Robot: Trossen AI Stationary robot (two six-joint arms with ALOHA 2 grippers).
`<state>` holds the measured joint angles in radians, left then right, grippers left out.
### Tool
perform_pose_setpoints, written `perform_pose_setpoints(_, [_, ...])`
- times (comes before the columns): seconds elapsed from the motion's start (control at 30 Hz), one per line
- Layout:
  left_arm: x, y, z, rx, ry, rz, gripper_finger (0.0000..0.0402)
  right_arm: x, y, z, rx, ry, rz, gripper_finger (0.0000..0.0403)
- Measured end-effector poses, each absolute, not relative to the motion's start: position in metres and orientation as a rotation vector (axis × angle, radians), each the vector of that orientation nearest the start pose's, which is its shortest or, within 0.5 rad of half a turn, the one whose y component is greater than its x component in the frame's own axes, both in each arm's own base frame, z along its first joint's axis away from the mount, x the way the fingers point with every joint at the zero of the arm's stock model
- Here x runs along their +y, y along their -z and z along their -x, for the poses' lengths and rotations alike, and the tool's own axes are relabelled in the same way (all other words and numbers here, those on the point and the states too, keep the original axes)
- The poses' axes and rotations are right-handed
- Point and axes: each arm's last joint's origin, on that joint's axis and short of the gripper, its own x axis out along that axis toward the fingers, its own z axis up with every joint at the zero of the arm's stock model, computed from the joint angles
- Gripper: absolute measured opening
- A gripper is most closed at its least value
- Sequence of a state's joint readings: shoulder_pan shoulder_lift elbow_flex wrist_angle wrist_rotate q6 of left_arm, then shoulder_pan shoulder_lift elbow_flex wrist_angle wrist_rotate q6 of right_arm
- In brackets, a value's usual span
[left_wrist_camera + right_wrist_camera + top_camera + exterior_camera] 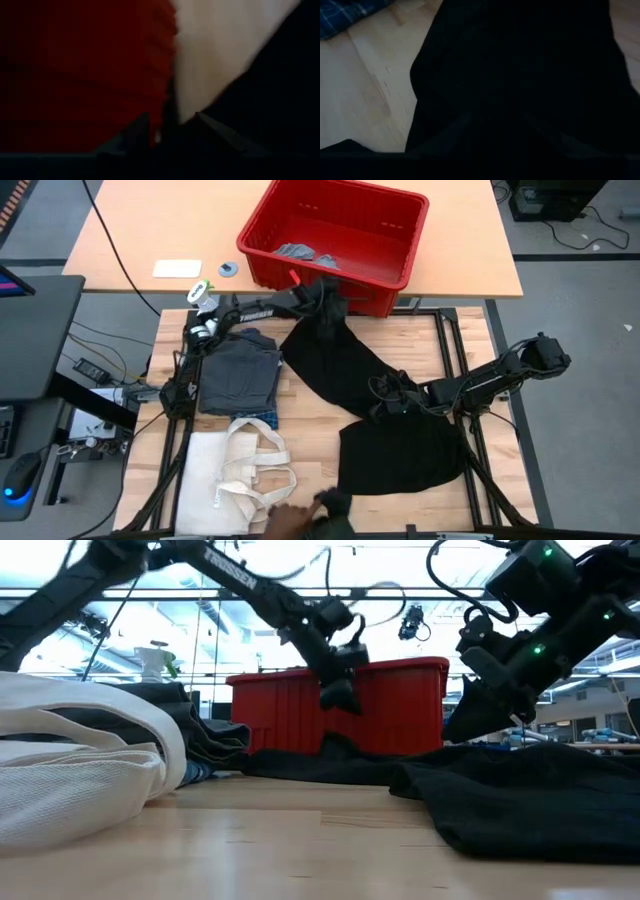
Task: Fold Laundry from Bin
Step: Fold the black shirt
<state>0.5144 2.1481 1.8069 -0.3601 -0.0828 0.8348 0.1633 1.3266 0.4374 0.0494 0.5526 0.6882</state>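
Observation:
The large black piece (385, 405) of laundry lies spread across the table's middle, from the bin's near wall toward the near right. My left gripper (325, 300) is part open above its far end, just in front of the red bin (418, 235). My right gripper (388, 395) is part open just over its middle. Small light grey pieces (300, 252) lie inside the bin. A dark grey folded piece (235, 370) rests on the blue plaid shirt (258, 418) at the left. My left gripper hangs part open over the black piece's far end (170, 107) with nothing between its two fingers, slanting down from the table's left. That end lies on the table beside the bin's wall. My right gripper is part open over the black piece's middle (478, 725), holding nothing, slanting down from the table's right. The cloth lies low on the table under the fingers and all around. Dark cloth fills most of the wrist view.
A cream tote bag (235, 475) with long handles lies at the near left. A person's hand (300, 520) reaches in at the near edge. A spray bottle (203, 292) stands at the far left, a white card (177, 268) and a small disc (228, 268) beyond it.

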Motion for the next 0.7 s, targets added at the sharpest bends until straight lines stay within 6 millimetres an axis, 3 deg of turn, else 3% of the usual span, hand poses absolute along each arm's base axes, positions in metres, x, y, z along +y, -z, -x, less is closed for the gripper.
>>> perform_pose_setpoints(0.17, [0.28, -0.205, -0.415, 1.03, -0.176, -0.672, 0.0153, 0.021, -0.14, -0.219, 0.597, 0.628, -0.308, 0.0173])
perform_pose_setpoints(0.37, [0.29, -0.178, -0.421, 1.061, -0.122, -0.804, 0.0153, 0.021, -0.141, -0.22, 0.585, 0.627, -0.298, 0.0173])
perform_pose_setpoints(0.57, [0.291, -0.185, -0.426, 1.072, -0.127, -0.992, 0.0153, 0.021, -0.141, -0.22, 0.583, 0.627, -0.303, 0.0173])
perform_pose_setpoints(0.7, [0.29, -0.183, -0.427, 1.122, -0.165, -1.018, 0.0153, 0.021, -0.141, -0.22, 0.583, 0.626, -0.3, 0.0173])
